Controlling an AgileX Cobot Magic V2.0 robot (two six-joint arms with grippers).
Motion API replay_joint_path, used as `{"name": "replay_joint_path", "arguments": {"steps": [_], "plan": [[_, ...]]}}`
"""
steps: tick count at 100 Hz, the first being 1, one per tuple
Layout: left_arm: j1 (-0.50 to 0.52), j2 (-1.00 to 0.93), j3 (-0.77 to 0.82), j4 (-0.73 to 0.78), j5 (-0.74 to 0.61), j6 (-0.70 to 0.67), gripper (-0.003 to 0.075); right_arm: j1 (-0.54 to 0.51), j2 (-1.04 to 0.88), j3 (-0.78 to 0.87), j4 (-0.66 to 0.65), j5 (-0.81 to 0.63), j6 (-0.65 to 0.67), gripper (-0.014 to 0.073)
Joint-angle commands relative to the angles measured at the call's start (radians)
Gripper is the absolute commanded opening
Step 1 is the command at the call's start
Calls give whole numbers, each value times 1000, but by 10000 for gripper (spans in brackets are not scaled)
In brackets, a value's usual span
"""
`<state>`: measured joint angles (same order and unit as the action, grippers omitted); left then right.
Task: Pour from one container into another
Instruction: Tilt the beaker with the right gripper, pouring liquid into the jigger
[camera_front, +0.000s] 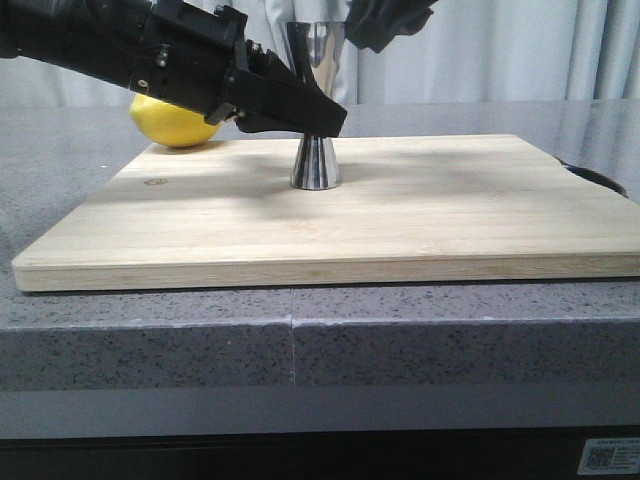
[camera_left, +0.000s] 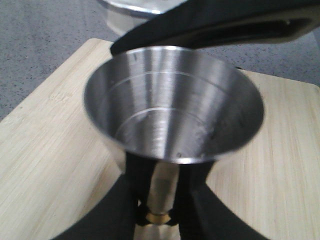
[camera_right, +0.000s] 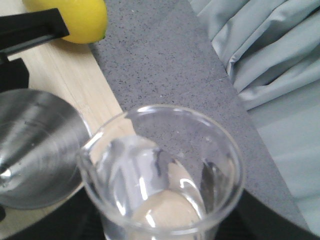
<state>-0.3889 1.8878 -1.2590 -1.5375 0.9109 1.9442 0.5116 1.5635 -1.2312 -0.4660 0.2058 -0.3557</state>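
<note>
The steel jigger (camera_front: 316, 165) stands upright on the wooden cutting board (camera_front: 420, 215). My left gripper (camera_front: 310, 118) is shut on its narrow gold waist. In the left wrist view the black fingers (camera_left: 187, 200) pinch that waist under the jigger's open upper cup (camera_left: 175, 115). The clear glass beaker (camera_right: 160, 170) fills the right wrist view, and my right gripper (camera_right: 160, 222) is shut on it. Its pouring lip (camera_right: 84, 152) sits just beside and above the jigger's rim (camera_right: 35, 150). In the front view the right gripper (camera_front: 390, 22) hangs just right of the jigger's top, and the beaker is hidden there.
A yellow lemon (camera_front: 175, 122) lies at the board's back left corner, behind my left arm. A black handle-like object (camera_front: 600, 180) pokes out past the board's right edge. The board rests on a grey speckled counter (camera_front: 150, 330), with a grey curtain behind.
</note>
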Motion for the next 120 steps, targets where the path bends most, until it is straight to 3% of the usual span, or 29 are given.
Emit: {"name": "replay_joint_path", "arguments": {"steps": [1, 120], "plan": [[-3, -50, -27, -56, 61, 2, -19, 1, -40, -39, -43, -77, -9, 247], [-3, -50, -27, -31, 56, 2, -19, 31, -29, -39, -237, -70, -9, 247]]}}
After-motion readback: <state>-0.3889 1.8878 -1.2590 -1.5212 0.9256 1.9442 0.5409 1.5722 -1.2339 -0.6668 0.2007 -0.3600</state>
